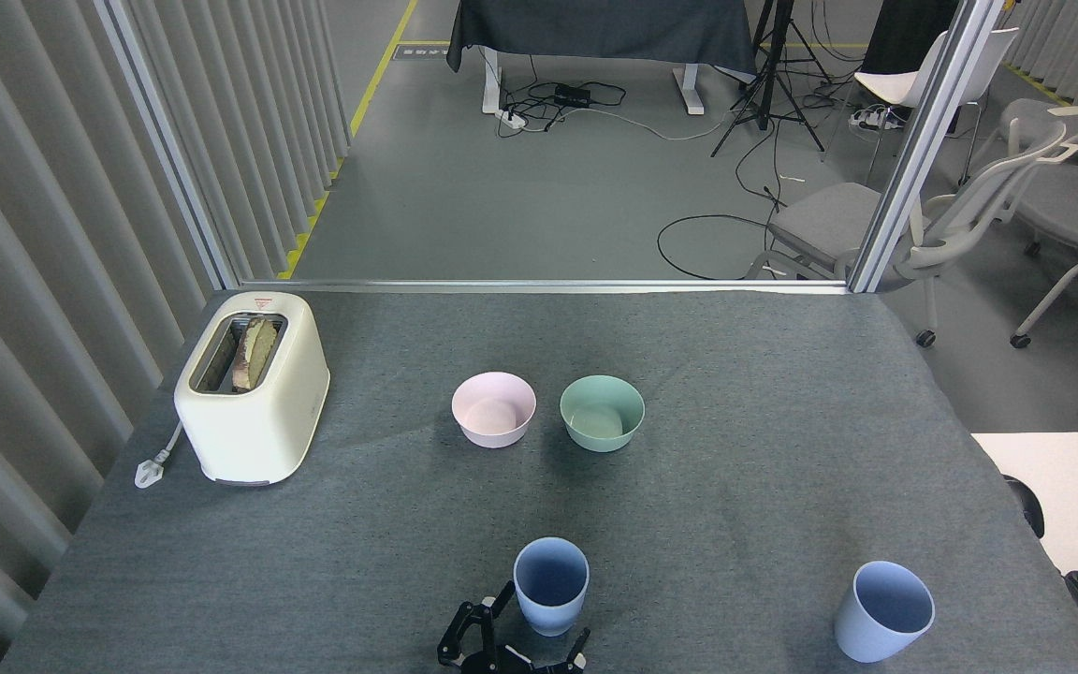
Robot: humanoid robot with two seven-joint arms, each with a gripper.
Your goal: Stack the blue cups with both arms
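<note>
Left end effector [513,646] at bottom centre, fingers spread wide, not gripping the pale blue plastic tumbler [550,585] upright on the grey surface [735,505]. Second pale blue tumbler [883,610] lower right, well apart. Right arm unseen. Likely mid-stack; next: grasp one cup, nest into other.
</note>
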